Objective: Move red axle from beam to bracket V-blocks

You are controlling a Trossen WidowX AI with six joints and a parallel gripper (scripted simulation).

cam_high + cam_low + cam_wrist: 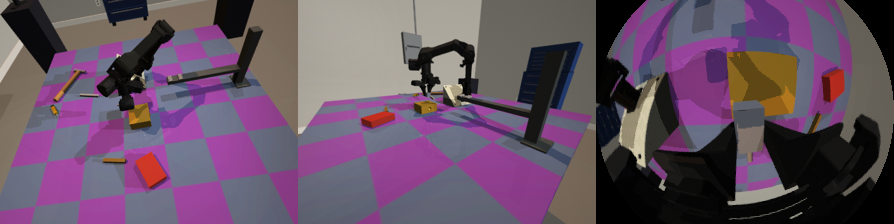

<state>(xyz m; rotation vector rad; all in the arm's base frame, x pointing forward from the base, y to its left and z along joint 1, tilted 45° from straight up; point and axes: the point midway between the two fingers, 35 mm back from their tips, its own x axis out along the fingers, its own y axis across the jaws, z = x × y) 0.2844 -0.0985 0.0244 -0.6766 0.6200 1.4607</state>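
Black fingers of the gripper are closed on a small grey block with a thin pin projecting from it. Near these fingertips sits an amber block, flat on the checkered table; the exterior view records a round bore in its side. Contact between the held piece and that block cannot be determined. The red axle is not identifiable in any view, so its position cannot be certified. A cream sloped fixture stands near the fingers, on the side opposite the red slab. Well apart from the fingers, the dark bracket extends level from its post, small grey supports at its free end; no axle is visible on them.
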